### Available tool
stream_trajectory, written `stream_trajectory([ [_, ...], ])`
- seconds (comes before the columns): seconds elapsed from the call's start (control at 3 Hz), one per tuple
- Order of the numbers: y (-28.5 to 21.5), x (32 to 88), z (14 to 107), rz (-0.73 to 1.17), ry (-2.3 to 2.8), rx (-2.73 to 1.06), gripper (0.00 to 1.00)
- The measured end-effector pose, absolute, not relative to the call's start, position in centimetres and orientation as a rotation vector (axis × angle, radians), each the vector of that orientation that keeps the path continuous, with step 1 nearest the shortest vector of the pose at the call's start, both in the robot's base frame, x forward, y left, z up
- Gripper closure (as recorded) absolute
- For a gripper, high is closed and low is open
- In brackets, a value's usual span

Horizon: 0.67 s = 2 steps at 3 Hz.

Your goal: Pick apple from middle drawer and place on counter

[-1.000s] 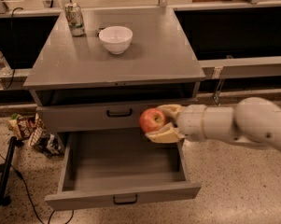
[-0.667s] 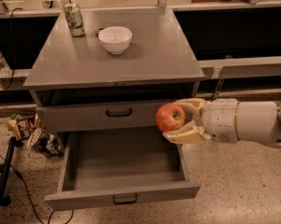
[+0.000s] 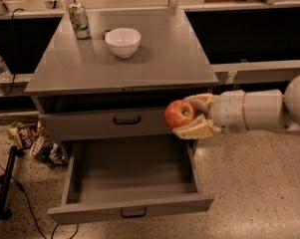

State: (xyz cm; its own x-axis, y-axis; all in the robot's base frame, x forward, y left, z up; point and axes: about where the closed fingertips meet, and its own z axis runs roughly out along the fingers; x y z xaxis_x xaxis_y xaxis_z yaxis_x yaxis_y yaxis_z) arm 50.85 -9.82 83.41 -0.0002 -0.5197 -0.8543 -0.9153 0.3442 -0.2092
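Apple (image 3: 179, 113): clamped in my gripper (image 3: 187, 117), one finger (image 3: 200, 101) above it and one below, both closed onto the fruit. Position: in the air, over the right part of the middle drawer (image 3: 130, 211), level with the closed upper drawer front (image 3: 89, 124), and below the overhanging edge of the counter (image 3: 139, 66).

Change since 0.7 s ago: the apple and my gripper sit slightly higher and a little further left. The hold is unchanged.

Middle drawer: pulled fully out, as before.

Counter: carries a white bowl (image 3: 122, 42) near the back and a can (image 3: 80, 20) at the back left corner. Neither has moved.

Clearance between the apple and the cabinet front appears small, but this view does not confirm depth.
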Motion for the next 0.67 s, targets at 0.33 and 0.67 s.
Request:
stream_trajectory([
  [0.33, -10.7, 56.6, 83.5, 0.541, 1.66, -1.331, 1.0],
  [0.67, -11.3, 60.3, 85.1, 0.53, 1.645, -1.334, 1.0],
])
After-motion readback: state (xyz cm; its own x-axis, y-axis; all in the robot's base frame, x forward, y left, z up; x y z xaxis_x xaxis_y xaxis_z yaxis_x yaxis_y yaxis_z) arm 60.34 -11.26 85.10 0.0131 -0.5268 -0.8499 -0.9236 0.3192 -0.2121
